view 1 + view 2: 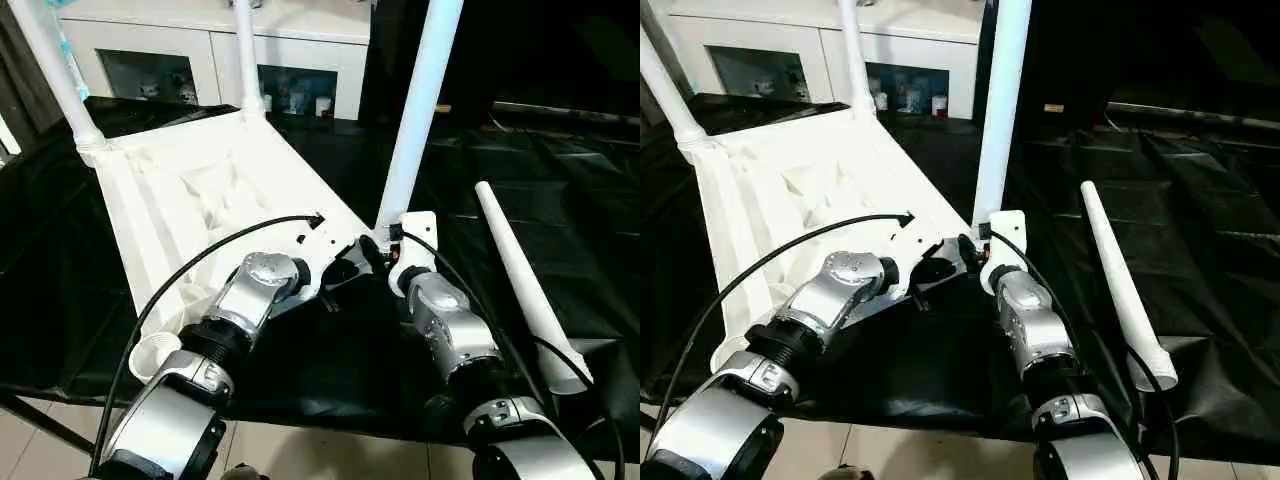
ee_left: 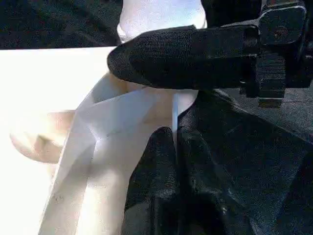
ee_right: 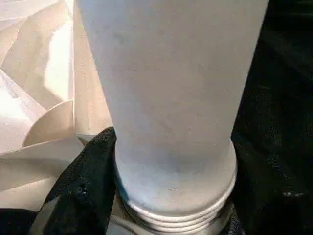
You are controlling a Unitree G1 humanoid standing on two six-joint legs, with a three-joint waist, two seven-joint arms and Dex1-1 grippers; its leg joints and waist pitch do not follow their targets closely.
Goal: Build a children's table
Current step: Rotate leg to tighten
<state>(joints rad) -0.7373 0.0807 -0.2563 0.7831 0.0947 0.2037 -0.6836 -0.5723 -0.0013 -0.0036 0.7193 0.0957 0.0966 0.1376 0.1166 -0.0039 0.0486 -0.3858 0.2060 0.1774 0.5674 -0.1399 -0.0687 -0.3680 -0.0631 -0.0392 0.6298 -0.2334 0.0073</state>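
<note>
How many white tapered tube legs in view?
4: three standing in the upturned white plastic tabletop's sockets, far-left, far-middle, near-right; one loose on the black cloth, right.

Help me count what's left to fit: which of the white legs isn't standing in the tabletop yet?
The leg lying flat on the black cloth, on the robot's right. The other three stand upright in corner sockets of the upturned tabletop.
</note>
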